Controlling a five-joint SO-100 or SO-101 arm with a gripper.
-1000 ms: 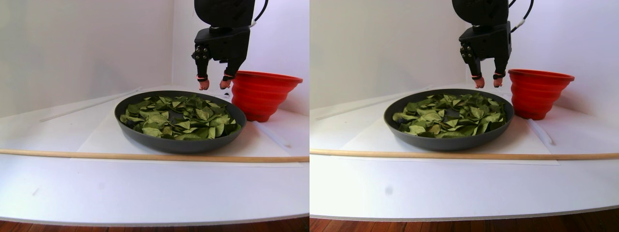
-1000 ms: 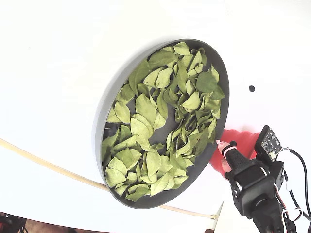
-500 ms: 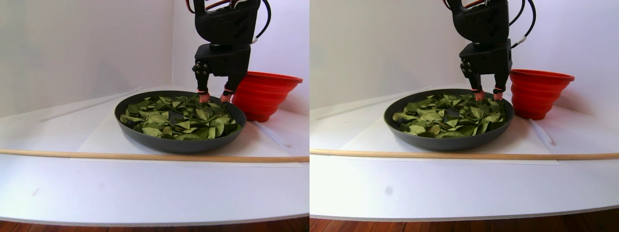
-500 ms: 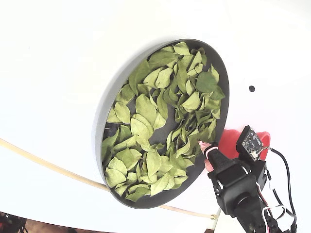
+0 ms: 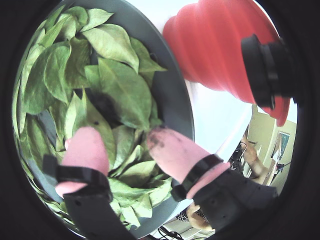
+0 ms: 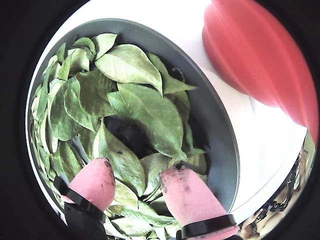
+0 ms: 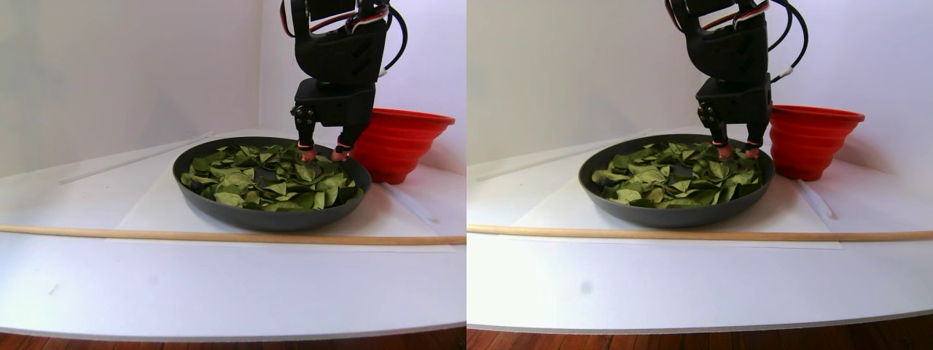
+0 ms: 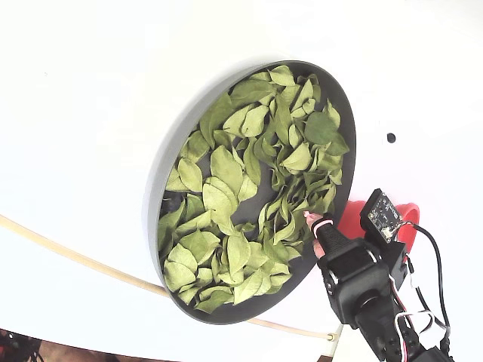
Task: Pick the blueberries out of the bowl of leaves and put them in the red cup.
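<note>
Two pink fingertips (image 6: pixel 95 182) of our spread, empty gripper (image 6: pixel 140 187) hover over the leaves (image 6: pixel 145 112) at lower centre. No blueberries show; a dark gap (image 6: pixel 131 134) just above merits probing gently. The red cup (image 6: pixel 260 55) waits upper right.

No readable text or labels anywhere.

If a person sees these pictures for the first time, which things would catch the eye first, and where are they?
First, the dark round bowl heaped with green leaves, in the middle of the white table. Next, the bright red cup just behind the bowl in the stereo pair view. Last, the open gripper, its pink fingertips down among the leaves near the rim.
</note>
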